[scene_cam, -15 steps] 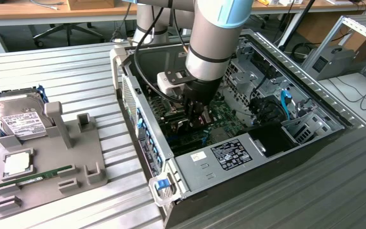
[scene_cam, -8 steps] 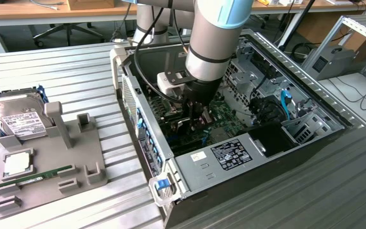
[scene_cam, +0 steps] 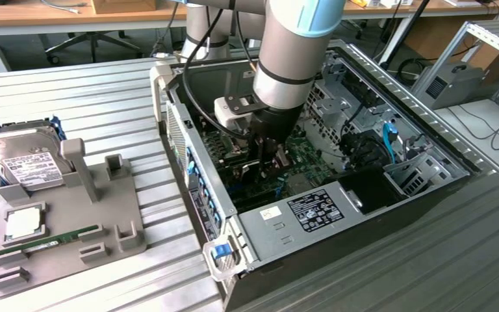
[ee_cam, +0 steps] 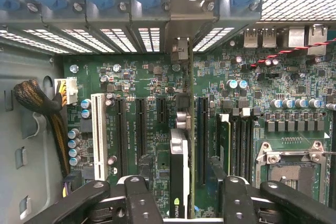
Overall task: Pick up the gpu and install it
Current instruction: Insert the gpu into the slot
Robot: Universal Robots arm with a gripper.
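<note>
Seating the gpu (ee_cam: 179, 174) is the step in hand: it stands on edge in a motherboard (ee_cam: 157, 93) slot between the spread, empty fingers of your end effector (ee_cam: 181, 195). Verify full seating before any withdrawal.

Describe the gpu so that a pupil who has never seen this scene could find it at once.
Look into the open computer case, at the green motherboard. The gpu stands on edge among the expansion slots, between the open claw's fingers. It is the black card with a silvery edge; neighbouring slots are empty.
</note>
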